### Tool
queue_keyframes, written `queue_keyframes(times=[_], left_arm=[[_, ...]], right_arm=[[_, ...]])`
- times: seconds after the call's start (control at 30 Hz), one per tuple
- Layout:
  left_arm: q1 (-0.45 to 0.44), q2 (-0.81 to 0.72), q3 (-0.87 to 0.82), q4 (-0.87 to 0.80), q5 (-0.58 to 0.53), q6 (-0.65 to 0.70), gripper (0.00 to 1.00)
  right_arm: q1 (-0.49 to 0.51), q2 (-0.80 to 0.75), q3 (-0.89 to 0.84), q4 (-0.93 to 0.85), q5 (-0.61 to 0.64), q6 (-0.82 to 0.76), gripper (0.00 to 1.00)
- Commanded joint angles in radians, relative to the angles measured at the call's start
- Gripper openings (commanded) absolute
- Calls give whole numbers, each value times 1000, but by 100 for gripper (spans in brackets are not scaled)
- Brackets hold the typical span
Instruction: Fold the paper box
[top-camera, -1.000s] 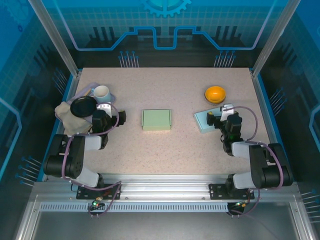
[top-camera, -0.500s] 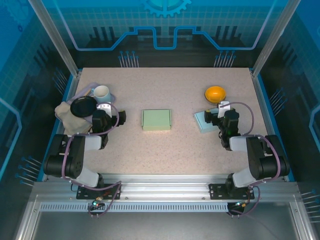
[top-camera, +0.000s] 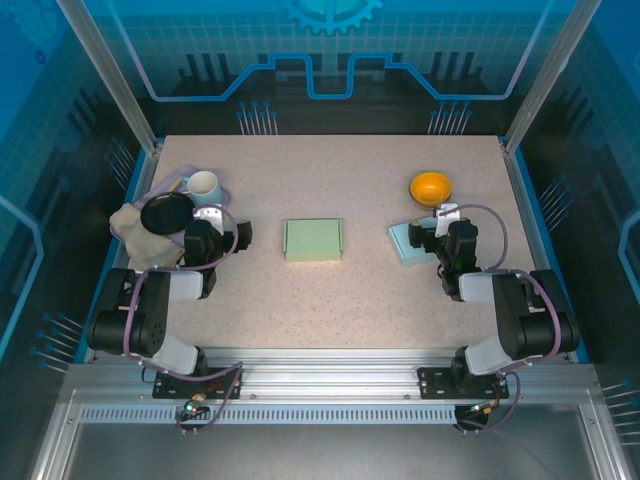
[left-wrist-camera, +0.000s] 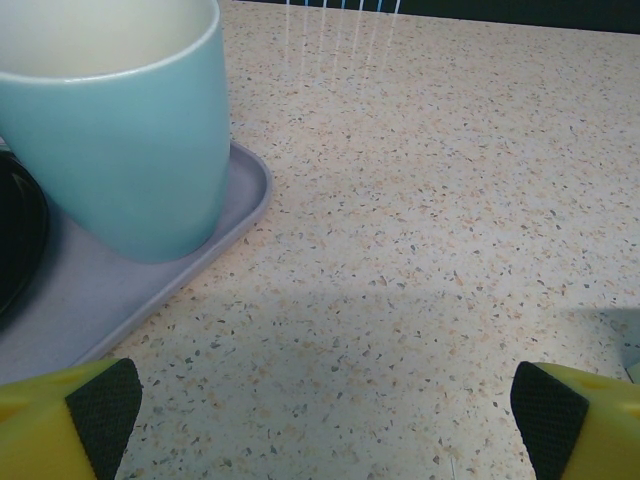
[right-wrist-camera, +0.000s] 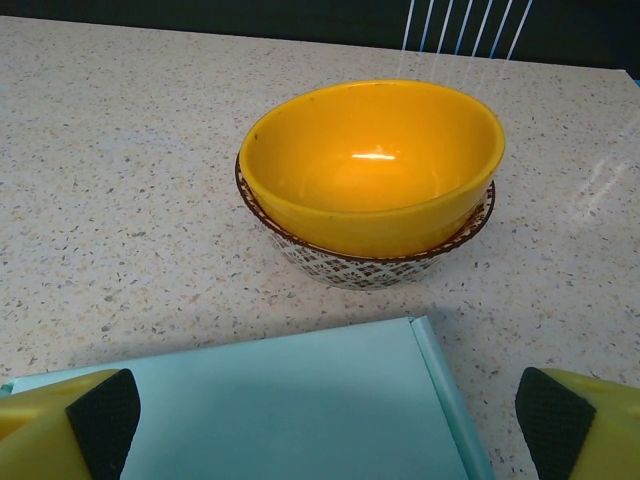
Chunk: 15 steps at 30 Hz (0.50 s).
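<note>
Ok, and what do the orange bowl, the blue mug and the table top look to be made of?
The orange bowl looks like glazed ceramic: glossy, with a sharp highlight inside. The blue mug is probably ceramic, satin-smooth with a thick rim, though plastic is possible. The table top seems polished speckled stone or composite, mirroring lines at its far edge.

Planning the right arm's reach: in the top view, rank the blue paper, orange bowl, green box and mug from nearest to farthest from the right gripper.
1. Blue paper, partly under the right gripper.
2. Orange bowl, just beyond.
3. Green box, table centre.
4. Mug, far left.
</note>
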Motion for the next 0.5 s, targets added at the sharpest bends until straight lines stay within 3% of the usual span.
queue_keyframes(times=[0.0, 0.47], left_arm=[[2, 3, -3, 32, 19, 19, 99], [11, 8, 13, 3, 37, 13, 99]], right_arm=[[3, 6, 13, 1, 4, -3, 100], [4, 6, 13, 1, 5, -2, 100]])
